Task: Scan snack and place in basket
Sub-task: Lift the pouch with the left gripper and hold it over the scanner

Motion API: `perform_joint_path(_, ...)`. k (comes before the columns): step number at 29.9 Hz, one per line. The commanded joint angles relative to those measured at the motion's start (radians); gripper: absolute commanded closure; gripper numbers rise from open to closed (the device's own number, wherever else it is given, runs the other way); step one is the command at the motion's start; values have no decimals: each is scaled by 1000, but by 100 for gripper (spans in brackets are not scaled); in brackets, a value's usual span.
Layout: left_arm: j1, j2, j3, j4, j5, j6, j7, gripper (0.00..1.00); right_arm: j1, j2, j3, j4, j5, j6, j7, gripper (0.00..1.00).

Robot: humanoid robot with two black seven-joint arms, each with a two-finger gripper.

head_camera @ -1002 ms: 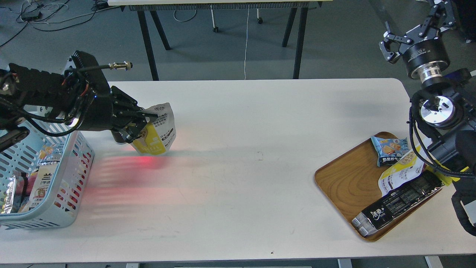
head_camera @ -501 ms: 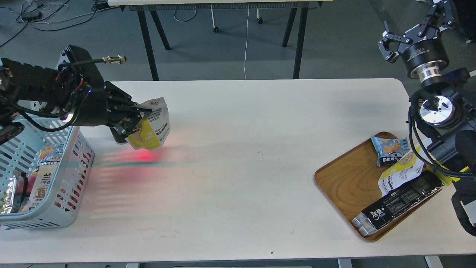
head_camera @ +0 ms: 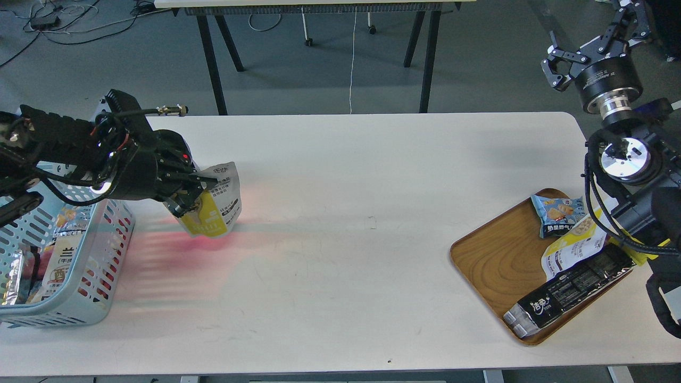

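Near the bench's left edge: the left gripper [head_camera: 194, 192] is clamped on the snack [head_camera: 215, 205], a yellow-and-white foil pouch that hangs from its top, white printed back toward the camera.

Snack position: just right of the basket [head_camera: 69, 298], above the bench top and apart from the basket's rim; whether its lower edge touches the bench I cannot tell.

Change over the last second: the pouch has drifted a little toward the left edge and has sunk lower than half a second ago; the arm has dipped with it.

Red glow: a red scanner wash lies on the bench under and left of the pouch, striped by the basket's slots; its bright spot was sharper in the two earlier pictures and is now paler and more spread.

Meaning for the task: by my judgement the scan is still going on, and the carry over the basket rim has not begun; placement is not yet done.

Basket: pale blue, slotted, at the front left corner, already holding several packs.

Right edge of the bench: the right gripper [head_camera: 556, 64] is raised beyond the back right corner with its fingers spread and nothing in them, unchanged across the three pictures.

Wooden tray [head_camera: 495, 260]: by the right edge, holding a small blue packet [head_camera: 558, 213], another yellow-and-white pouch [head_camera: 572, 247] and a long black pack [head_camera: 569, 290], all untouched.
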Motion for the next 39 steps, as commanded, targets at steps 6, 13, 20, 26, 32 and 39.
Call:
perform_joint_path(6,-38,9,-4,17,0,0,0,100,1,0,0,2,0,0,0,1)
perform_joint_path(13,-55,9,-4,38,0,0,0,100,0,0,0,2,0,0,0,1)
perform_joint_path(20,-56,7,-7,38,0,0,0,100,0,0,0,0,0,0,0,1)
perform_joint_path(26,-56,7,-4,51,0,0,0,100,0,1,0,2,0,0,0,1)
perform_joint_path(32,-52,11,-3,-15,0,0,0,100,0,2,0,0,0,0,0,1)
perform_joint_path(39,-59,9,-4,32,0,0,0,100,1,0,0,0,0,0,0,1)
